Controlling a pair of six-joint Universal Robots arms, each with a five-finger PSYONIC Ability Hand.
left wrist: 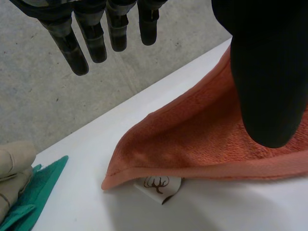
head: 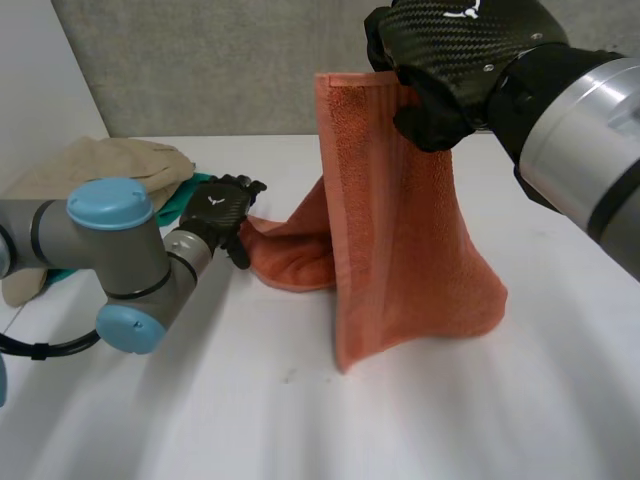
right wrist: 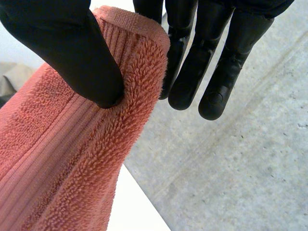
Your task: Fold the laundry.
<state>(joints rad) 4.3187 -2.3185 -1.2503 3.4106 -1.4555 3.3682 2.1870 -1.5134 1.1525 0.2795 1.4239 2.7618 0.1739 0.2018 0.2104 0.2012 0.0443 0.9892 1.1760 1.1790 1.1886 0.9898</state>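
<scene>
Aloft, towel (head: 400,250) corner tight in right hand (head: 450,55)

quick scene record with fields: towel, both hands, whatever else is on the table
towel: orange towel, one corner raised high, the rest trailing onto the white table
right hand: right hand pinches the raised corner between thumb and fingers
left hand: left hand open, fingers straight, low by the towel's corner on the table
label: white label under that low corner
other laundry: beige cloth and green cloth beside the left arm
</scene>
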